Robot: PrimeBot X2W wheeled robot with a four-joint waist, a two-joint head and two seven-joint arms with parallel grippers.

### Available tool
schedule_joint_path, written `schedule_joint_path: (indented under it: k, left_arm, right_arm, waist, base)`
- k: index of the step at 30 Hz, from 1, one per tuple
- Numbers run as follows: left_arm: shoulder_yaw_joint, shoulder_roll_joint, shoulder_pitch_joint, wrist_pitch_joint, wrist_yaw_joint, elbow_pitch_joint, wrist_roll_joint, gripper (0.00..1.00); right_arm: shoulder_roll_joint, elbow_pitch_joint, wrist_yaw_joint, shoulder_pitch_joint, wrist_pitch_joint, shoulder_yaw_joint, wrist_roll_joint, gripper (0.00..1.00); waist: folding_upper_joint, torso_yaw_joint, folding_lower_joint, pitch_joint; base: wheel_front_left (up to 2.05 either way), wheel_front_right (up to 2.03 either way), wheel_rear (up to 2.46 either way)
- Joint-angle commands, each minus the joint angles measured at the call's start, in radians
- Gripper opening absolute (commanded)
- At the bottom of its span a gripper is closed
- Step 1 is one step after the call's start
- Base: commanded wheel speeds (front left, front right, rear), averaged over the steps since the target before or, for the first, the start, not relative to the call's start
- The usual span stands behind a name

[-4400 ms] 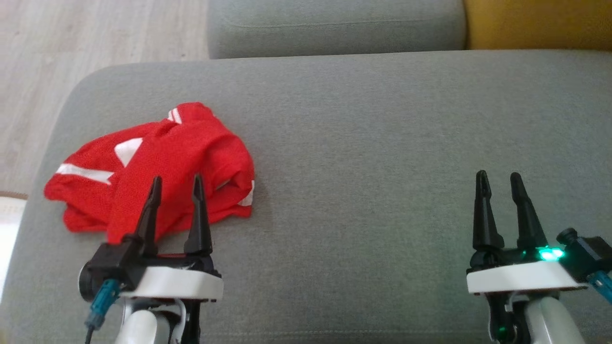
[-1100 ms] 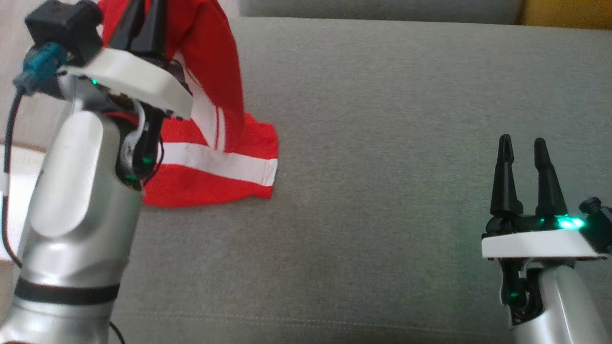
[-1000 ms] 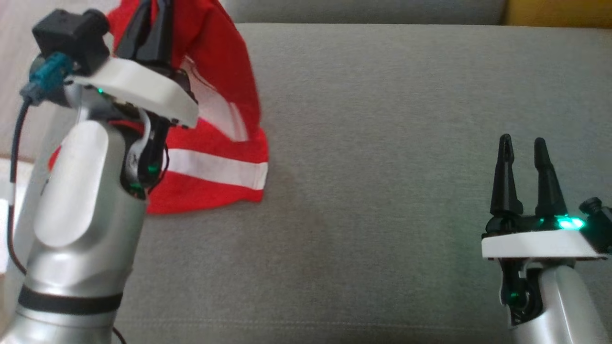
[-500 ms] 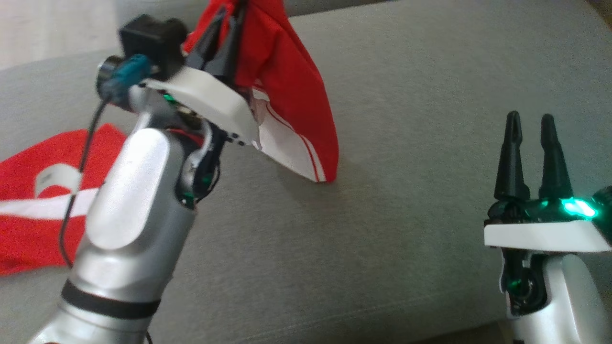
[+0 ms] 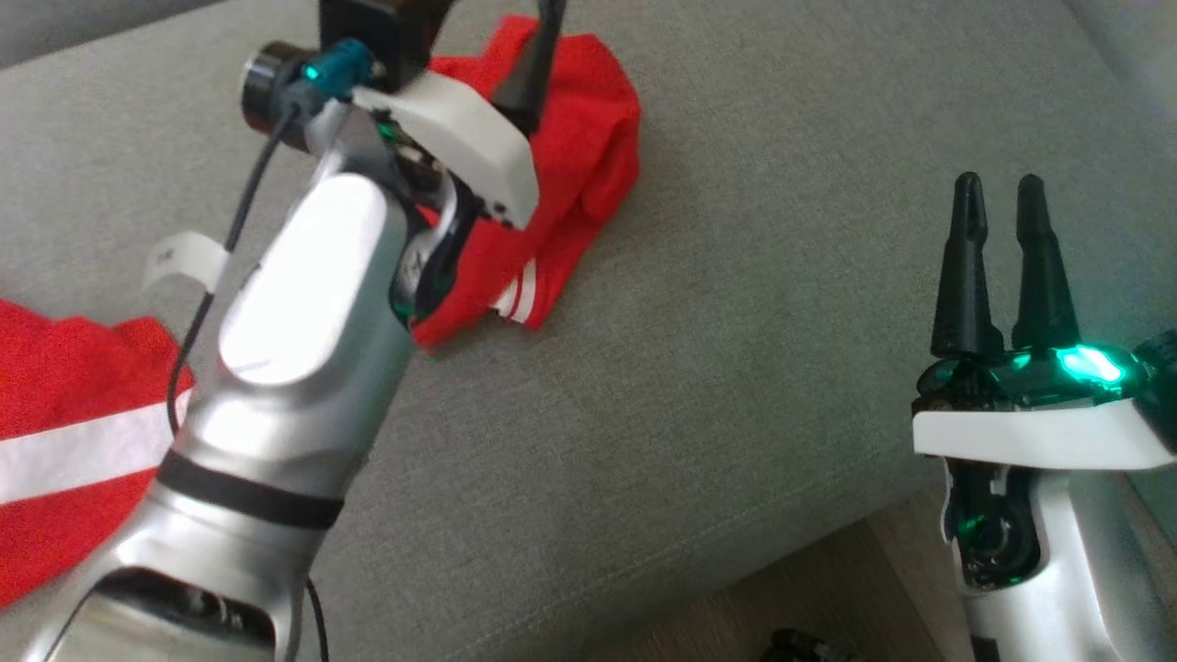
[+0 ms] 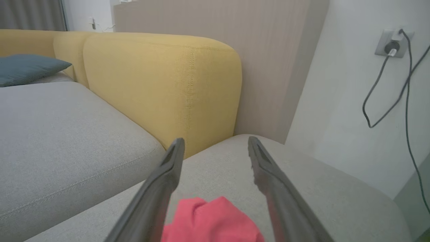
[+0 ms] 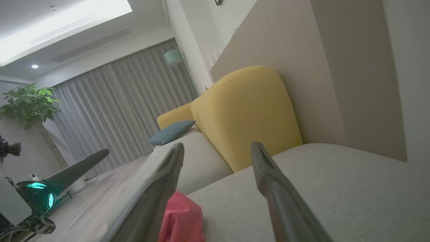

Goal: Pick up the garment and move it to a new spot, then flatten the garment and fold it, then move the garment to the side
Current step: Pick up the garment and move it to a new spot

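1. Your right gripper (image 5: 998, 188) waits nearest you at the lower right over the front edge of the grey cushion (image 5: 736, 349). Its fingers are spread wide and hold nothing.
2. Red cloth with a white stripe (image 5: 64, 441) lies at the near left. You cannot tell whether it joins the heap farther out or is a separate piece.
3. Your left gripper (image 6: 215, 148) is reached out over the cushion. Its wrist view shows the two fingers spread wide, with no cloth pinched between them.
4. Just beneath that gripper, the garment (image 5: 579, 175) lies on the cushion as a crumpled red heap, with a white double stripe showing at its near edge.
5. Beyond the heap are more grey cushion and then the yellow backrest (image 6: 161, 84).
6. Step in hand: the garment looks to be down at its new spot, so the move is likely done and flattening comes next.
7. Next move: bring both grippers to the heap, find two separate edges or corners, and draw them apart. Mind the bunched folds, since a pinch may catch several layers.
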Motion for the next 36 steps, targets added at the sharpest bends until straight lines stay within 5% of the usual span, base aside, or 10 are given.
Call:
schedule_joint_path:
  k: [1,11,21,36]
  left_arm:
    - [0.034,0.016,-0.066,-0.025,0.000,-0.013,0.001,1.00]
    - [0.054,0.043,-0.047,-0.147,-0.009,0.067,-0.016,1.00]
    - [0.081,0.103,0.196,-0.211,0.031,-0.023,-0.035,1.00]
    - [0.172,0.067,0.623,-0.229,0.109,-0.331,0.012,1.00]
  right_arm:
    - [-0.006,-0.036,0.008,-0.033,-0.009,0.017,0.007,1.00]
    - [-0.006,-0.008,0.008,-0.019,-0.009,-0.041,-0.047,1.00]
    - [-0.006,0.040,0.008,0.032,-0.009,-0.082,-0.123,1.00]
    - [-0.006,0.085,0.008,0.111,-0.009,-0.096,-0.157,1.00]
  waist:
    - [0.0000,-0.014,0.0000,0.024]
    - [0.0000,0.162,0.0000,-0.028]
    - [0.0000,0.344,0.0000,-0.127]
    - [0.0000,0.424,0.0000,-0.218]
  base:
    - [0.00,0.00,0.00]
    - [0.00,0.00,0.00]
    - [0.00,0.00,0.00]
    - [0.00,0.00,0.00]
